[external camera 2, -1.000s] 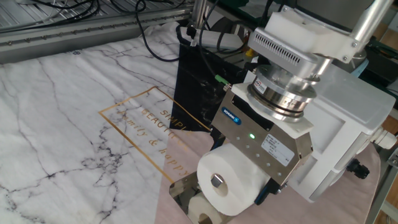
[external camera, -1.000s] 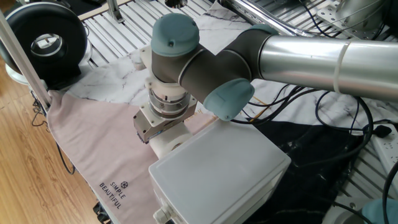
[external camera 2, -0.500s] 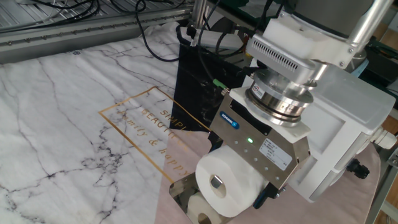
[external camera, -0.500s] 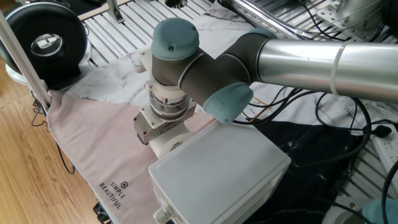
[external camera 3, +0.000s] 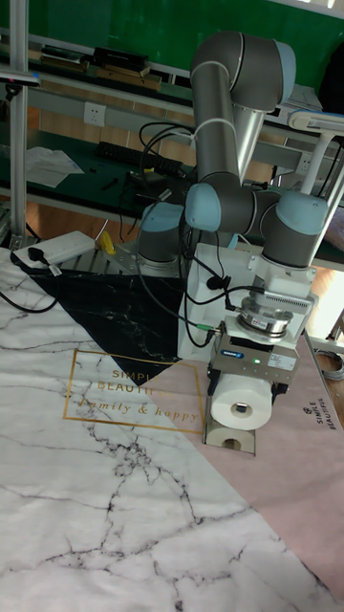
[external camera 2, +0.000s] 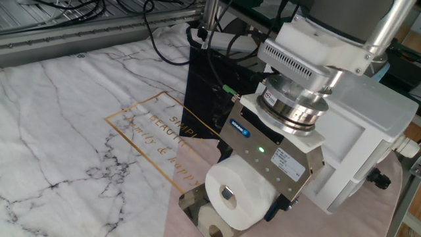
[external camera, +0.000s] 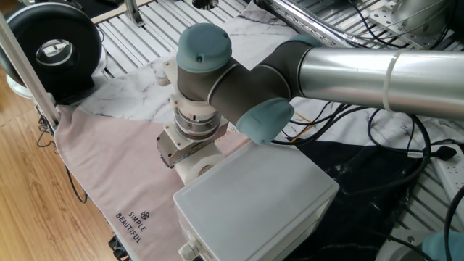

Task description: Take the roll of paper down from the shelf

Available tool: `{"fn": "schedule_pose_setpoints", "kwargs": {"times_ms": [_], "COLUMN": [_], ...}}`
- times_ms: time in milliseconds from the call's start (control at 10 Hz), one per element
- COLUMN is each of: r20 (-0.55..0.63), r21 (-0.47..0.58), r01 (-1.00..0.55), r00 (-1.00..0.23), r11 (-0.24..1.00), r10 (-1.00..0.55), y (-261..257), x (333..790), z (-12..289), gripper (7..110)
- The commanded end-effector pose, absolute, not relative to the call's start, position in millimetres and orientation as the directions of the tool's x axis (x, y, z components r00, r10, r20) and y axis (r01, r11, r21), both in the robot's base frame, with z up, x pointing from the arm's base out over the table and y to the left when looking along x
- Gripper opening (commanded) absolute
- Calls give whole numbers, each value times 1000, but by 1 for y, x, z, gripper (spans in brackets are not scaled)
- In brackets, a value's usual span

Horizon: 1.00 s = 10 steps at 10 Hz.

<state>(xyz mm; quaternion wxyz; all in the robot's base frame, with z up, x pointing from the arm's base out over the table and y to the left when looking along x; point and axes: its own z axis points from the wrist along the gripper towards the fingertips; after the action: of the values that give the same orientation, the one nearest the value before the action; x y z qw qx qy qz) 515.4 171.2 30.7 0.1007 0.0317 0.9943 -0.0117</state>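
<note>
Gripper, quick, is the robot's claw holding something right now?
Gripper: open, not holding the roll of paper, which sits on the shiny shelf.

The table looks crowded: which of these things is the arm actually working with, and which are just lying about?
Part of the job:
- the roll of paper, at the open gripper
- the shelf, the shiny plate just under the roll

Just lying about:
- large pale grey box
- pink cloth
- black round fan
- black cloth

floor: wood (external camera: 22, 196) | wall: green (external camera 3: 115, 24) | bench: slatted metal (external camera: 138, 32)
</note>
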Motion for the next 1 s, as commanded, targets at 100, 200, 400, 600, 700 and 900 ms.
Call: {"fn": "schedule_pose_setpoints", "kwargs": {"times_ms": [100,200,400,600,700,900], "r20": [-163,-171,-139,-72,-54,-33], "r21": [-57,-57,-49,-85,-103,-126], "r01": [107,110,101,112,106,112], "r00": [-982,-980,-986,-992,-993,-993], "r11": [993,992,994,990,989,986], "r10": [96,98,94,106,101,109], "y": [163,166,170,166,163,160], "x": [512,514,508,497,493,491], "z": [37,31,27,29,28,30], "gripper": [88,88,66,66,66,66]}}
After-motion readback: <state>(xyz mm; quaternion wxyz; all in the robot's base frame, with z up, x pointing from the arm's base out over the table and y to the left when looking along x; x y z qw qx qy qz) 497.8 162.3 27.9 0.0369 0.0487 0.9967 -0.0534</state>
